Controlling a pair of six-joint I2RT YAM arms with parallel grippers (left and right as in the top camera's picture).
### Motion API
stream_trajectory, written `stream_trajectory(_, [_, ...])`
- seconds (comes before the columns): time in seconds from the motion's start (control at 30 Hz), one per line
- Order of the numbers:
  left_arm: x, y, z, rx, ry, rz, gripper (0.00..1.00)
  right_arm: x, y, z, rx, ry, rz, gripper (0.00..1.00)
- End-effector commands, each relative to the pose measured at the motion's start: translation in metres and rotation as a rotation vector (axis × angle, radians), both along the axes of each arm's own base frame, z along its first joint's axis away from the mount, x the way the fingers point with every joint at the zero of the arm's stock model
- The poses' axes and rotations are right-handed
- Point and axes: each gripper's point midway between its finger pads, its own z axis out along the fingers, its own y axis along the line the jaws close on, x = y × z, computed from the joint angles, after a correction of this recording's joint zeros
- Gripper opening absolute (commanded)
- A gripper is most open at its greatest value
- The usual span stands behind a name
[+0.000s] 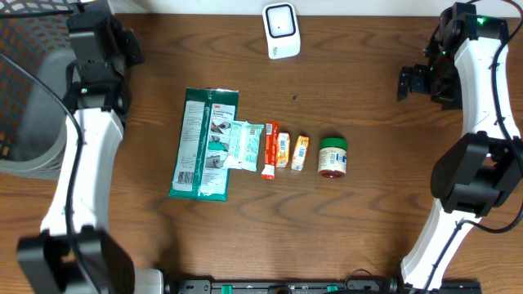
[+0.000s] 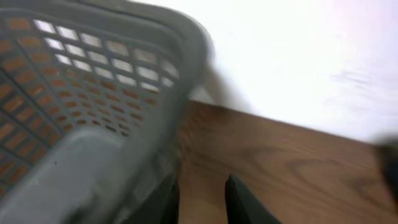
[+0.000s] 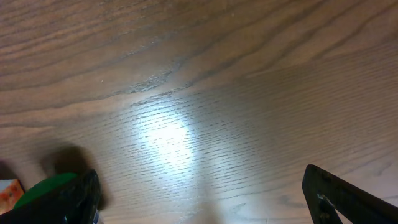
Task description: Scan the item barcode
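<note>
Item row [image 1: 270, 147] lay mid-frame, running left-right, below scanner [image 1: 281, 30]. Jar [image 1: 333, 157] at frame-right end nearest right gripper [image 1: 415, 82], wide open, empty, upper right. Left gripper [image 2: 202, 205] narrowly open, empty, by basket [image 2: 74, 74].

I was working at what looked like a mock shop checkout in a lab: a wood-grain table [image 1: 384, 212] against a plain white wall [image 2: 298, 56], a white barcode scanner [image 1: 281, 30] at its far edge, a grey mesh basket [image 1: 33, 41], and a row of small packaged goods [image 1: 270, 149].
</note>
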Motion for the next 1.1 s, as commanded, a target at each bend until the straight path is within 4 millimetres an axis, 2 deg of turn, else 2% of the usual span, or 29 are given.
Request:
stream_trajectory(0.0, [-0.021,-0.047,0.036,-0.077,-0.059,-0.127,0.32,0.002,-0.002,0.002,-0.007,-0.008,0.005,0.99])
stream_trajectory(0.13, [-0.051,-0.087,0.037,-0.165,0.005,-0.185,0.33,0.002,-0.002,0.002,-0.007,-0.008,0.004,0.99])
stream_trajectory(0.17, [-0.058,-0.095,0.034,-0.173,0.029,-0.198,0.37,0.002,-0.002,0.002,-0.007,-0.008,0.005,0.99])
stream_trajectory(0.27, [-0.072,-0.112,0.021,-0.172,0.106,-0.234,0.61,0.002,-0.002,0.002,-0.007,-0.008,0.005,0.99])
stream_trajectory(0.43, [-0.087,-0.115,-0.001,-0.168,0.211,-0.238,0.81,0.002,-0.002,0.002,-0.007,-0.008,0.005,0.99])
stream_trajectory(0.73, [-0.114,-0.111,-0.030,-0.163,0.372,-0.222,0.83,0.002,-0.002,0.002,-0.007,-0.008,0.005,0.99])
stream_trajectory(1.07, [-0.120,-0.110,-0.036,-0.162,0.408,-0.218,0.83,0.002,-0.002,0.002,-0.007,-0.008,0.005,0.99])
